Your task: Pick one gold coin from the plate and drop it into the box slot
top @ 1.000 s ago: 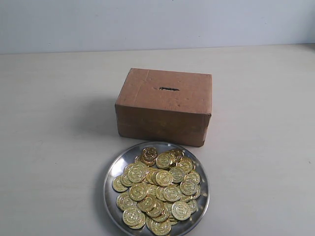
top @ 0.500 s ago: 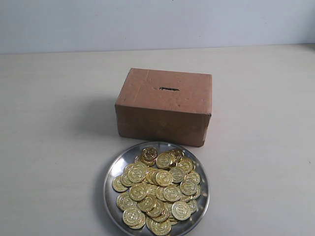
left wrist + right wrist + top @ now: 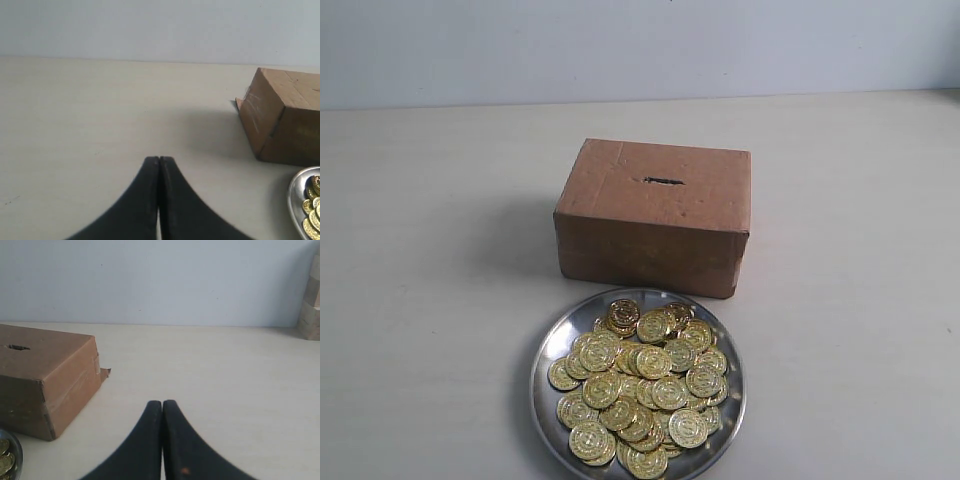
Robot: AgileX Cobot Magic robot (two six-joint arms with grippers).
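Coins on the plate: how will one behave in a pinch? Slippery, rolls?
Likely stiff and thin: the coins lie flat and overlapping, leaving little edge to grip. Glossy faces on the shiny plate suggest one may slide rather than lift. Round discs, so one dropped on edge could roll.

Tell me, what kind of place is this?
Likely a lab test bench: a bare pale table against a blank wall, holding a box, a plate of coins and a stack of blocks.
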